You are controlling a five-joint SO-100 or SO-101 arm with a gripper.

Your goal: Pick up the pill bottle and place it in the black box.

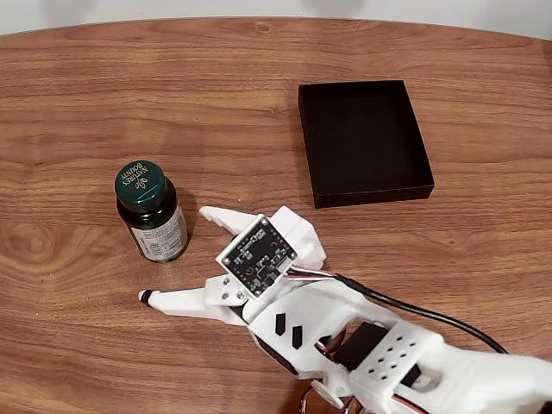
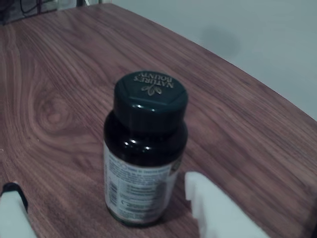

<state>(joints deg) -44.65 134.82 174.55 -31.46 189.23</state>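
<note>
Wood-grain table [image 1: 86, 86], pill bottle [image 1: 152, 210] upright at 9 o'clock in fixed view, black box [image 1: 363, 142] at 1 o'clock, gripper [image 1: 177, 254] part open, empty, mouth toward bottle; rigid, slick, breakable glass, probably best pinched across labelled body.

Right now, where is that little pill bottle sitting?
In the fixed view the pill bottle stands upright on the wooden table, left of the black box, just beyond the open gripper.
</note>
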